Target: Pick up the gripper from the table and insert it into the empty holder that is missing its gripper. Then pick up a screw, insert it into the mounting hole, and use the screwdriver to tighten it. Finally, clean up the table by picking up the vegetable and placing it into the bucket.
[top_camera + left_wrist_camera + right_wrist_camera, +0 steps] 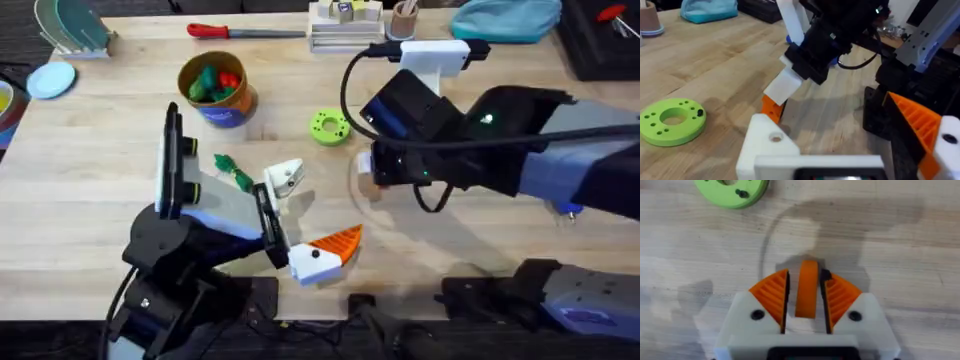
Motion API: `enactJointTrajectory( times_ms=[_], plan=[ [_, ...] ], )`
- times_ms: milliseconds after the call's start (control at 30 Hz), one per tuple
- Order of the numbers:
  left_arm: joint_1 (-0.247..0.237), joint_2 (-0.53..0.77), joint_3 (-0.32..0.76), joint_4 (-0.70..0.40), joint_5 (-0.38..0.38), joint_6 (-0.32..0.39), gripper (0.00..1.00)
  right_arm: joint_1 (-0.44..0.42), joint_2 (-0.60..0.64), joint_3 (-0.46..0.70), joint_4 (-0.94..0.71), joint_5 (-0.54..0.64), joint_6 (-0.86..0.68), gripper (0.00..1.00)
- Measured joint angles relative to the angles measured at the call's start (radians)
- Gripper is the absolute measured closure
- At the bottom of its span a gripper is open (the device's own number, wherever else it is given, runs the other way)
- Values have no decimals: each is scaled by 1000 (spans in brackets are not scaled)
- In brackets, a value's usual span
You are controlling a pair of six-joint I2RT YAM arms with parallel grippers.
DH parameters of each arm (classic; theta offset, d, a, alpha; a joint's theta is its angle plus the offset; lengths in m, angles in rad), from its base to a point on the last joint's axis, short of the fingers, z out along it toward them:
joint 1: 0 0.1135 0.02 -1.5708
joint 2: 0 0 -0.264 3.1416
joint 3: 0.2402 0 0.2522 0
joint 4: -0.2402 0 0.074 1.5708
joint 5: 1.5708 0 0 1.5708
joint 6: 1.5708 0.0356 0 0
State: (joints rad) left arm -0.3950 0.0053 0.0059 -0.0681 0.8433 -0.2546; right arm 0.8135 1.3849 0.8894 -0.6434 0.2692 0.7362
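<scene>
The small orange gripper (807,287) stands on the table between the orange ribbed pads (771,292) of my right gripper (374,172), which is open around it. In the left wrist view that right gripper (774,102) touches down just beyond the bare white holder (771,145). My left gripper (303,215) is open: one finger is the padless holder (285,178), the other carries an orange pad (340,241). The thin green vegetable (233,172) lies beside the left arm. The bucket (218,92) holds green and red toy foods. The screwdriver is hidden.
A green ring disc (328,126) with a dark screw (741,193) in it lies just beyond the right gripper. A red-handled tool (245,32), a pen cup (403,18) and a teal cloth (505,18) line the far edge.
</scene>
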Motion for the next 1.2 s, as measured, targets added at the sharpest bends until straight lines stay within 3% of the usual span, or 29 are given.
enactJointTrajectory(
  times_ms=[333,900,1200],
  plan=[
    [0,0,0,0,0,0,9,0,0,0,-15,-6,5,696],
    [0,0,0,0,0,0,9,0,0,0,-66,-8,35,693],
    [0,0,0,0,0,0,9,0,0,34,-84,-8,39,751]
  ],
)
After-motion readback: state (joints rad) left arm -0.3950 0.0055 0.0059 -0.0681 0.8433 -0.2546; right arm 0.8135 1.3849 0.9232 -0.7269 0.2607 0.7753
